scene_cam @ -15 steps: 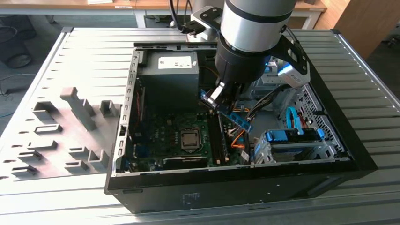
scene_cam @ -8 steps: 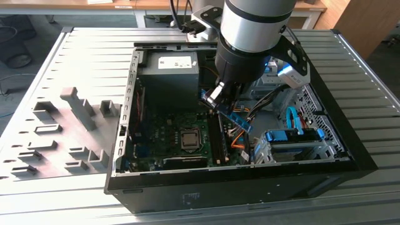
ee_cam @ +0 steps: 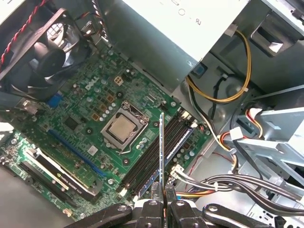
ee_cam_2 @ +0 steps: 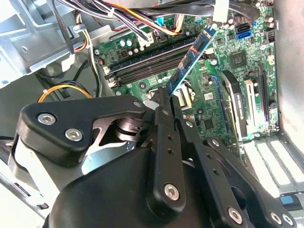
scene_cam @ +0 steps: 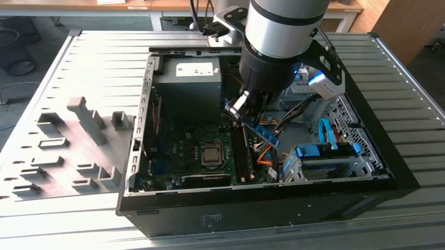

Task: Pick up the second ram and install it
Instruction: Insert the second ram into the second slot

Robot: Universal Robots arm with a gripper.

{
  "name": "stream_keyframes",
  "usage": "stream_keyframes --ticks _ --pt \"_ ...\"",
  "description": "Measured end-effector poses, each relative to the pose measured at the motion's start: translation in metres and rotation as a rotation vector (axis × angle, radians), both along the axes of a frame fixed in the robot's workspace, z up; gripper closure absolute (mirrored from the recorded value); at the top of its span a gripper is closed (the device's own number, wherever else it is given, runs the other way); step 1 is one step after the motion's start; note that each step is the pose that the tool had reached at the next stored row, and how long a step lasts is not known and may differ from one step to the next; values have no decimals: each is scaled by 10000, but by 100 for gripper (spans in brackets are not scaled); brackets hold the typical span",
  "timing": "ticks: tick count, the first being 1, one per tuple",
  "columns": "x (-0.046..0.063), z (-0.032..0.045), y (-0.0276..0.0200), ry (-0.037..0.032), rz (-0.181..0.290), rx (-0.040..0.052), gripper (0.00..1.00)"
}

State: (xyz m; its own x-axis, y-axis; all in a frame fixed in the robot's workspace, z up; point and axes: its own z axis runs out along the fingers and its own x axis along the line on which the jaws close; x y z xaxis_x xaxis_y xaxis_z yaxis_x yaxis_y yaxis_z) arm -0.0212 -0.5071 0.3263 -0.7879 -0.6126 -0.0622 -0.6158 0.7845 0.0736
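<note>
Gripping the second ram (ee_cam_2: 192, 54) near its middle in my closed claw (ee_cam: 165, 202), I hold it tilted just above the memory slots (ee_cam: 142, 168), to the exterior view's right of the processor socket (ee_cam: 122, 129), a light, stiff, fragile board I judge best pinched across its flat faces.

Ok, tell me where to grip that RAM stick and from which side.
Pinch the second ram across its two flat faces near the middle, coming from the side away from the motherboard. It is thin, so only the faces offer purchase, and the edge toward the memory slots is left free. The gripper holds it so.
</note>
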Motion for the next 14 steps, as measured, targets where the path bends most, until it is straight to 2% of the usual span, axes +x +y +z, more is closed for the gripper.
stream_keyframes --ticks 14 --pt "0 0 0 -1 -412 -3 86"
